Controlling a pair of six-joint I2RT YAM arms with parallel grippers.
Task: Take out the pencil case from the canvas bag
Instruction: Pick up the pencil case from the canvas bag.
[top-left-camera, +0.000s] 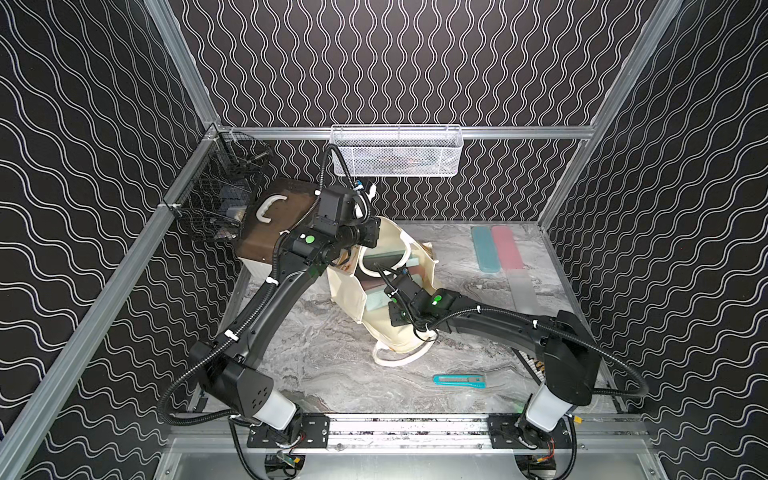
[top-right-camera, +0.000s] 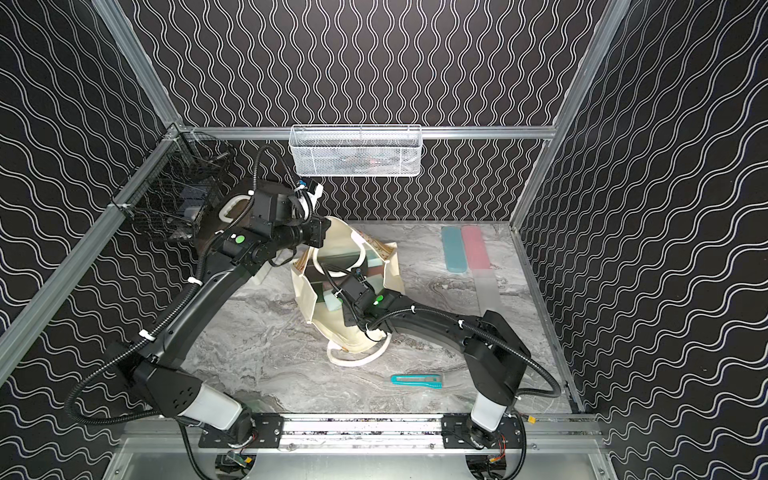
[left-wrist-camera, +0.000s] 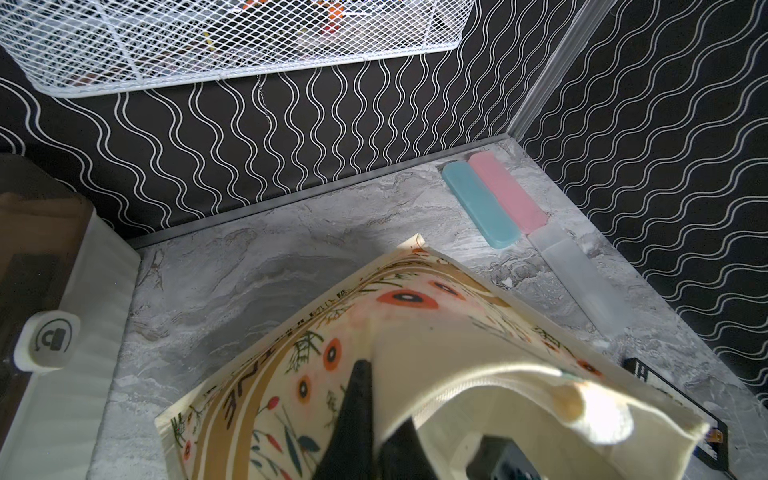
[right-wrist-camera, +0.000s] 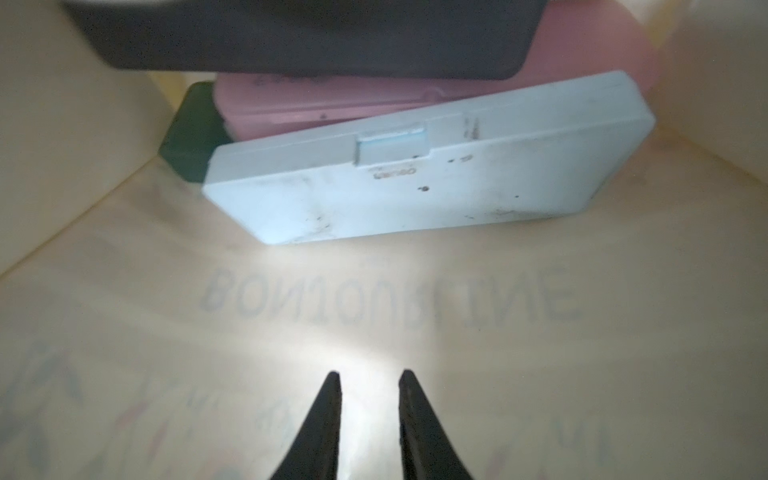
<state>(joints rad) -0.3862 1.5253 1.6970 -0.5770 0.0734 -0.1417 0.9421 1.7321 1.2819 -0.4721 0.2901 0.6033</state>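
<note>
Cream canvas is pinched between the fingers of the left tool (left-wrist-camera: 380, 399), which is clamped on the rim of the canvas bag (top-left-camera: 347, 293), so that the mouth is held open above the worktop (top-left-camera: 332, 365). The right tool (right-wrist-camera: 370, 374) is seen inside the bag, its fingers a little apart with nothing between them, aimed at a pale blue pencil case (right-wrist-camera: 415, 195) but well short of it. The task is judged to be at the reach-in stage: the bag is opened and entered, while the case is not yet touched, gripped or lifted out. The case is found deep in the bag, against a pink case (right-wrist-camera: 332, 104), with a dark case (right-wrist-camera: 311, 41) beyond. A broad face is turned toward the right wrist camera, and the long axis is laid across the line of the tool's fingers, slightly skewed, with the clasp on the long edge facing away from the tool. Whether it lies flat or propped cannot be told.
</note>
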